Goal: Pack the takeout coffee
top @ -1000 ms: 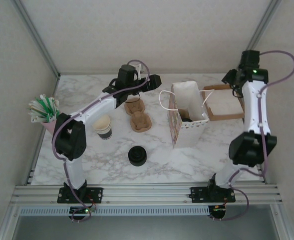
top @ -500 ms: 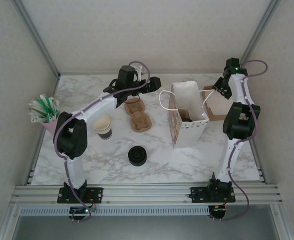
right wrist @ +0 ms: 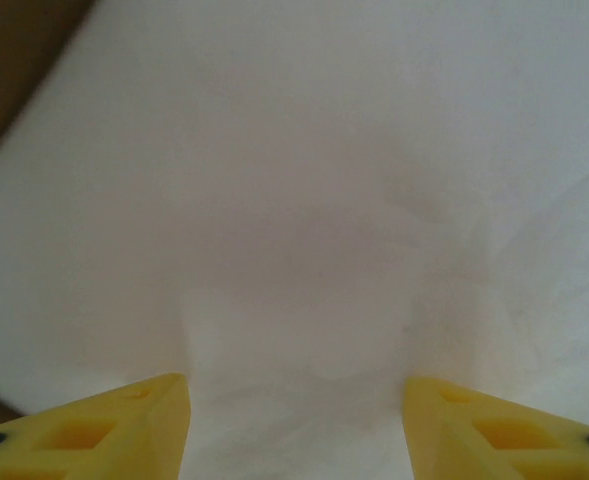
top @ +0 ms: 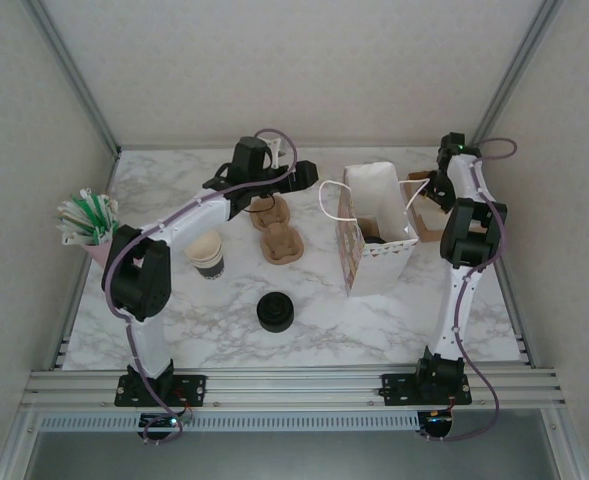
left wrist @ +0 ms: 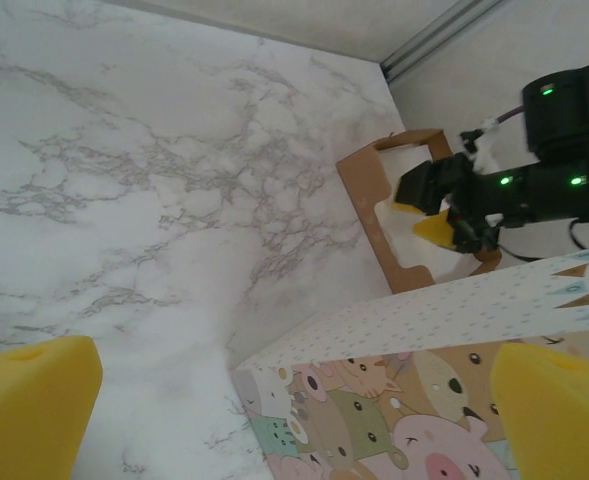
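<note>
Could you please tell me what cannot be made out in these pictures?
Top external: the takeout coffee is at most a dark patch inside the paper bag; the bag's walls hide the rest.
Right wrist: the white surface past the open right end effector is too close and blurred to identify.
Left wrist: the bottom edge cuts off the bag; its inside is hidden.

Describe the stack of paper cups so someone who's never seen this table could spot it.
On the left half of the marble table, beside the left arm's elbow, stands the stack of paper cups, between the green-and-white sticks and the brown pulp carriers. Its open cream rim over a dark wall sets it apart from the low black lid pile nearer the front.
</note>
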Action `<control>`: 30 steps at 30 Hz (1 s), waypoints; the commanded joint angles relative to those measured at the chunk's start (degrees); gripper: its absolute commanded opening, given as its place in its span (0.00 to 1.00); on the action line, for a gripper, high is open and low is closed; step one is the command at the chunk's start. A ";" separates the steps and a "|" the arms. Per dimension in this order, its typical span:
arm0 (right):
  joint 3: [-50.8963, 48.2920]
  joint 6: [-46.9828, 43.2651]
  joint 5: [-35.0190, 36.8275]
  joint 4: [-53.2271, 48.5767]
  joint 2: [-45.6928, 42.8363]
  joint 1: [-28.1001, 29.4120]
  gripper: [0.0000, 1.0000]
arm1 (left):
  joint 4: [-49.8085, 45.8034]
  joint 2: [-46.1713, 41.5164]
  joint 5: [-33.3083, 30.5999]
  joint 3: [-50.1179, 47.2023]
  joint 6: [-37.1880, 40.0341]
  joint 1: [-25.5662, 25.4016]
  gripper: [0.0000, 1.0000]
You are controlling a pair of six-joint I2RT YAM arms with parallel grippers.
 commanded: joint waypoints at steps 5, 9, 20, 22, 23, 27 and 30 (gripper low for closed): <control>2.87 0.10 -0.42 -2.87 3.20 0.02 0.54 | 0.78 -3.80 1.04 -1.08 1.31 0.44 0.99; 3.53 -0.34 -0.28 -3.28 2.90 -0.01 0.41 | 0.75 -4.21 1.04 -1.22 1.22 0.44 1.00; 2.78 -0.75 -0.08 -2.30 -2.03 -0.03 0.12 | 0.61 -5.62 0.96 -1.55 1.09 0.44 1.00; 2.39 -0.79 0.11 -2.04 -3.17 -0.02 0.12 | 0.65 -5.88 0.95 -1.71 0.98 0.47 1.00; 2.09 -0.72 0.19 -1.83 -3.83 -0.02 0.12 | 0.62 -6.02 0.95 -1.77 0.99 0.44 1.00; 0.71 -1.06 0.92 -1.11 -6.59 0.03 0.11 | 0.68 -6.52 0.95 -1.90 0.84 0.44 1.00; -0.62 -1.21 1.41 -0.40 -8.72 0.01 0.11 | 0.68 -6.95 0.95 -2.15 0.71 0.44 1.00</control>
